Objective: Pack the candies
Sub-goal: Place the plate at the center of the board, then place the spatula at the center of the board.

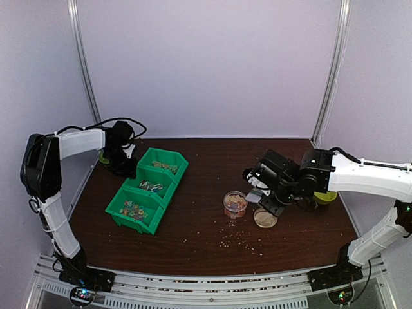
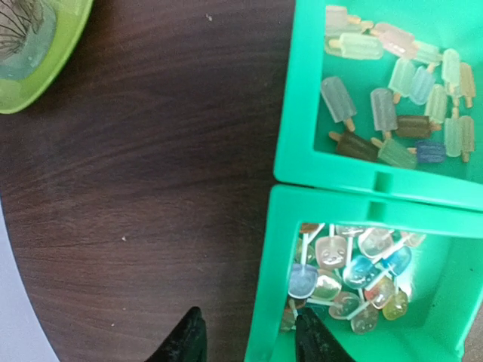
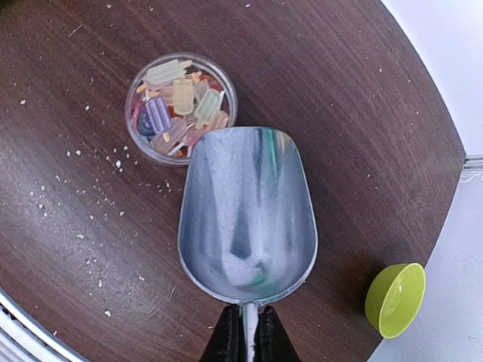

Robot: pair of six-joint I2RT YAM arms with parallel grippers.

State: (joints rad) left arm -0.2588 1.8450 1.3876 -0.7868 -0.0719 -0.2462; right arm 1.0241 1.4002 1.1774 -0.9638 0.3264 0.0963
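Candies [image 3: 177,105] fill small clear jar [image 3: 129,113], more in green bins [image 2: 283,90]. Right claw [image 3: 245,335] pinches handle of empty metal scoop [image 3: 247,211], lip at jar's rim. Left claw [image 2: 249,343] spread astride a bin wall.

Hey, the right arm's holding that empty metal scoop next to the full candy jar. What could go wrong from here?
1. The scoop in the right gripper has its lip right at the rim of the jar, which is piled high with candies. A nudge could tip it or spill some.
2. The left gripper is open with its fingers either side of a green bin wall. A sideways move might drag the bin.
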